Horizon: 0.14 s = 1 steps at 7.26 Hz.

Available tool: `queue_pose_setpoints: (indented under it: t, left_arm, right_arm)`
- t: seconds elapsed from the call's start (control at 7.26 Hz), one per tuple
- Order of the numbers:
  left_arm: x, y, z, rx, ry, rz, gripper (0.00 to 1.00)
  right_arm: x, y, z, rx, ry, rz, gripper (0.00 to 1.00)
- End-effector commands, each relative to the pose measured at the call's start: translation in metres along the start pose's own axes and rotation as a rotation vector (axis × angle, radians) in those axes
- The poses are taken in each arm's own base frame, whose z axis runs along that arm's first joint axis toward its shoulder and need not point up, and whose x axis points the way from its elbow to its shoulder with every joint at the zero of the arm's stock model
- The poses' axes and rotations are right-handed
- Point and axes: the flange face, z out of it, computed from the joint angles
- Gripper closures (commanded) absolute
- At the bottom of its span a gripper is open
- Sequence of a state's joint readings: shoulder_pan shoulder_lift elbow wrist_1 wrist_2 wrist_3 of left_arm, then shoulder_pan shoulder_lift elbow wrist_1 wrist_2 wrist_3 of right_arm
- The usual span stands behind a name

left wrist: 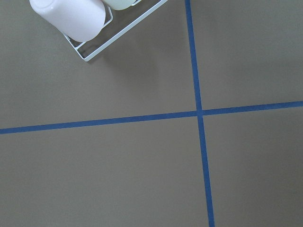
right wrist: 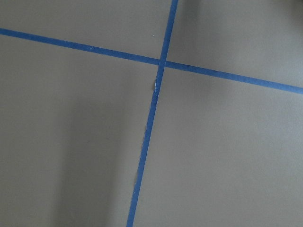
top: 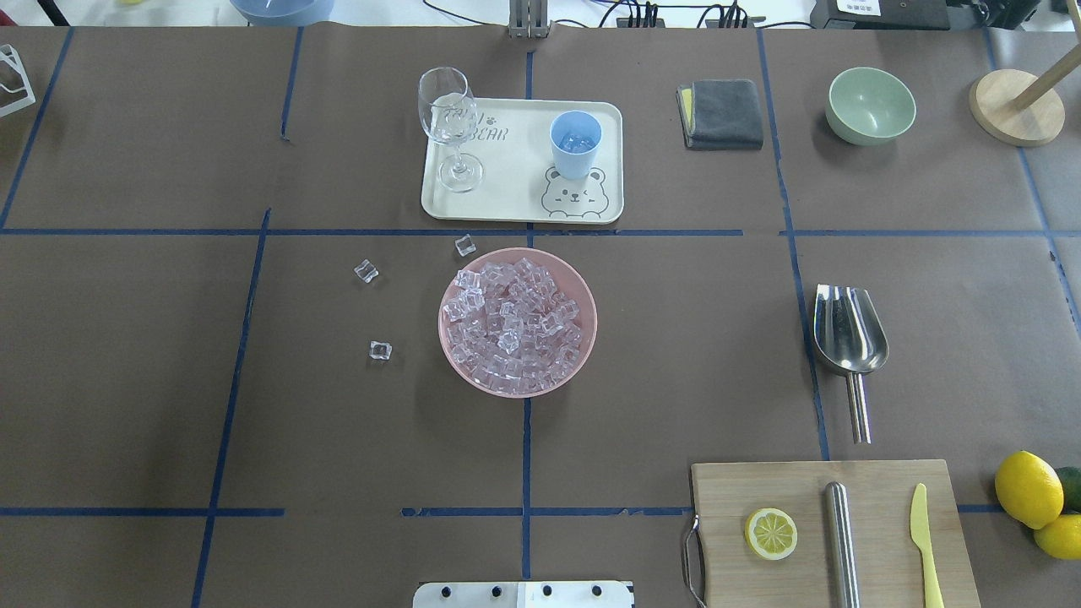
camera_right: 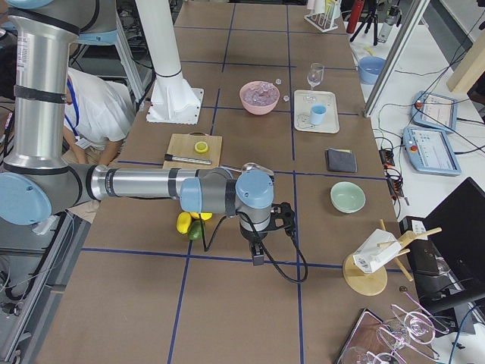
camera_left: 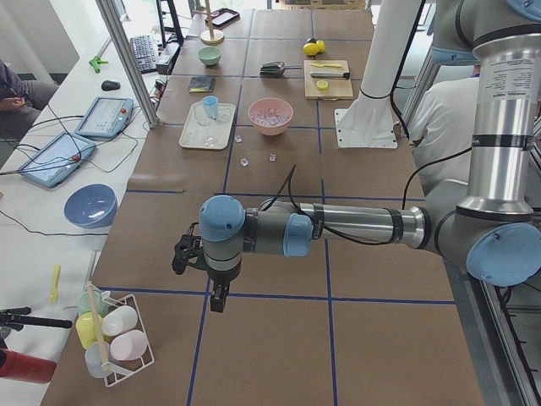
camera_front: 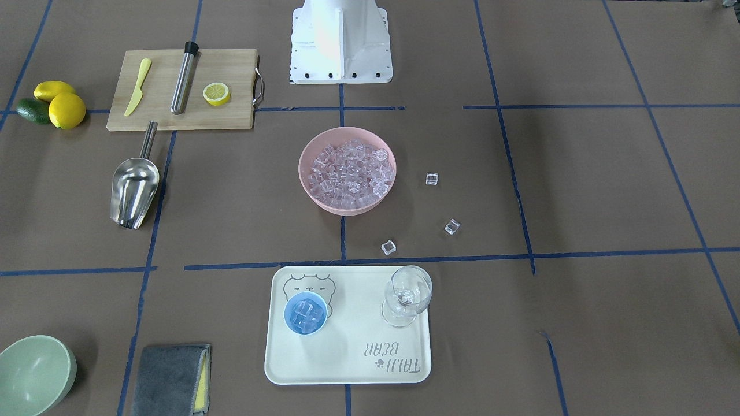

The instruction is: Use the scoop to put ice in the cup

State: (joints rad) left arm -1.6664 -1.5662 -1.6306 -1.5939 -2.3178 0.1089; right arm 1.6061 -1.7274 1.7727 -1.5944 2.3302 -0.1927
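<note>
1. Left gripper shows only in the side view from the robot's left. It hangs fingers-down over bare brown table, far from the task's things, and from there I cannot tell whether it is released or clenched. Its wrist camera sees blue tape lines and the corner of a white wire rack.
2. Right gripper shows only in the side view from the robot's right, pointing down at the table near the whole lemons. I cannot tell its state either.
3. Read the overhead view as a clock, with 12 pointing away from the robot and the pink bowl at the centre. The bowl is heaped with ice.
4. The scoop lies on the table at 3 o'clock, well apart from the bowl, and neither gripper touches it. Its trough mouth points to 12 and its handle to 6.
5. The cup stands upright at about 12:30 on the cream tray, with several cubes inside.
6. The wine glass stands upright on the same tray, at 9 o'clock from the cup.
7. Three loose cubes lie on the table. One is just beside the bowl's rim at 11, one is at 10, and one is at 9.
8. The cutting board sits at about 4:30. It carries a lemon slice, a steel cylinder and a yellow knife.
</note>
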Motion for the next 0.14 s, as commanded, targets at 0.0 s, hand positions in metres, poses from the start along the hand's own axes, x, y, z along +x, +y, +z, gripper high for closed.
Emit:
queue_pose_setpoints:
  t: [0.0]
  left_arm:
    - [0.0002, 0.0000, 0.0002, 0.000, 0.000, 0.000, 0.00]
  right_arm:
    - [-0.0003, -0.0002, -0.0003, 0.001, 0.000, 0.017, 0.00]
